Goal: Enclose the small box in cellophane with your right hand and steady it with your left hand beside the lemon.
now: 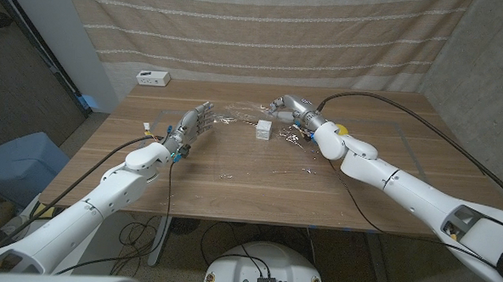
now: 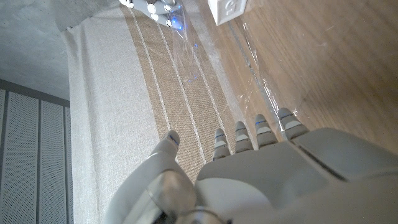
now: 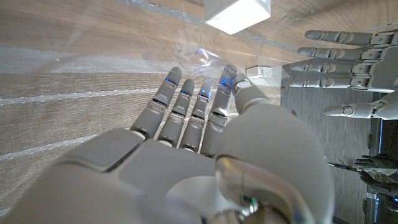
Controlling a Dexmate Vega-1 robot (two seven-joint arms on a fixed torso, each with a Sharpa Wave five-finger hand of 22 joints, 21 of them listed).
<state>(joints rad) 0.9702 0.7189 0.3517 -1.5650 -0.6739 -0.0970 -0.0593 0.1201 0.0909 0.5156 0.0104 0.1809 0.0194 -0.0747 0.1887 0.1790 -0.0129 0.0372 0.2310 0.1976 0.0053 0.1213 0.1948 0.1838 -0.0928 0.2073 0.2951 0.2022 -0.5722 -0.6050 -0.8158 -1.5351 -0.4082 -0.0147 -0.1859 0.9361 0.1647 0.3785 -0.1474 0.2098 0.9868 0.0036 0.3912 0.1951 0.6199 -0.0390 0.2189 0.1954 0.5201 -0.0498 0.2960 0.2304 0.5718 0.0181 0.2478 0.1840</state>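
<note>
The small white box [image 1: 262, 130] [image 2: 227, 9] [image 3: 239, 14] stands on the wooden table [image 1: 232, 187] at mid-back. A clear cellophane sheet [image 1: 236, 115] [image 2: 205, 68] [image 3: 200, 56] lies around it, and one edge is lifted above the box. My right hand [image 1: 283, 107] [image 3: 199, 118] hovers just behind the box and pinches that raised edge between thumb and fingers. To the left of the box my left hand [image 1: 193, 126] [image 2: 255, 134] is held with its fingers spread and straight, holding nothing and apart from the box. A yellow lemon [image 1: 343, 128] peeks out behind my right forearm.
A white device [image 1: 153, 78] sits at the table's back left corner. Small white bits [image 1: 154, 126] lie near my right wrist. More crinkled film [image 1: 295, 167] spreads in front of the box. A striped curtain [image 1: 265, 31] hangs behind the table.
</note>
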